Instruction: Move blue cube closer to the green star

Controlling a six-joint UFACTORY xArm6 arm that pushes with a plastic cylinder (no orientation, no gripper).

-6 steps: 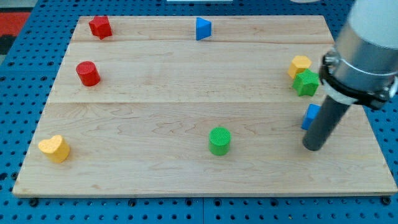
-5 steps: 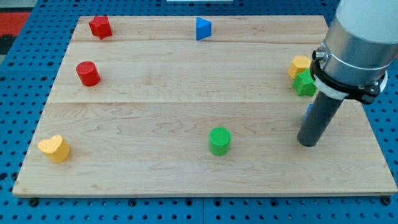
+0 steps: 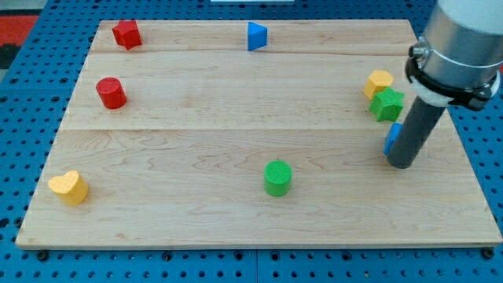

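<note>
The blue cube [image 3: 391,137] lies near the board's right edge, mostly hidden behind my rod; only a sliver of its left side shows. The green star [image 3: 387,104] lies just above it, touching the yellow block [image 3: 378,82]. My tip [image 3: 400,163] rests on the board just below the blue cube, touching or nearly touching it.
A green cylinder [image 3: 277,178] stands at bottom centre. A blue triangular block [image 3: 256,36] sits at top centre. A red star-like block [image 3: 126,34] and a red cylinder [image 3: 111,93] lie at the upper left. A yellow heart [image 3: 69,188] lies at bottom left.
My tip first shifted left and then moved up and right, closer to the cube's lower side. The blue cube sits slightly higher, nearer the green star.
</note>
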